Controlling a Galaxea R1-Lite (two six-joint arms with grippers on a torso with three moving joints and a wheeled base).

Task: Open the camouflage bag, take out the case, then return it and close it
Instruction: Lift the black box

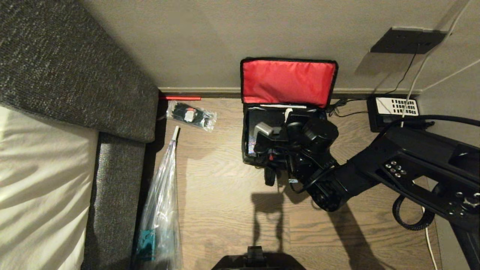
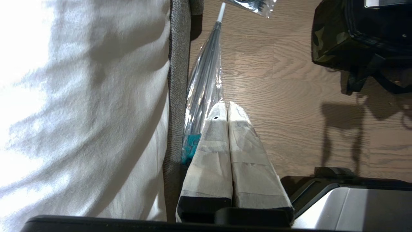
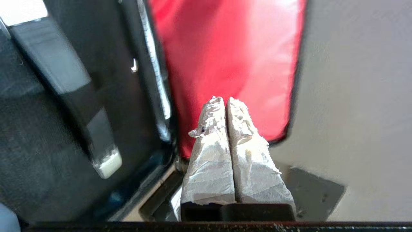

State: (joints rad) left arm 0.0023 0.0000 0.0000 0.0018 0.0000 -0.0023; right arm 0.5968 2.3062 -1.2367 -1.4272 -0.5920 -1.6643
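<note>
Propped against the wall, the camouflage bag (image 1: 288, 80) stays open, exposing the case (image 3: 48, 106); right gripper (image 3: 225, 103) hovers above, jaws pressed together, empty.

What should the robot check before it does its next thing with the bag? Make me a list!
1. Is the camouflage bag open? Ok: its red-lined lid stands up against the wall.
2. Is the case inside the bag? Ok: the black box with its bar handle sits in it.
3. Is the right gripper empty? Ok: it is shut on nothing, in front of the red lining.
4. Is the right gripper on the handle? Not ok: it is beside the handle, not around it.
5. Is the left gripper out of the way? Ok: shut, over the floor beside the sofa.
6. Is the bag's zip fully undone? Cannot tell.
</note>
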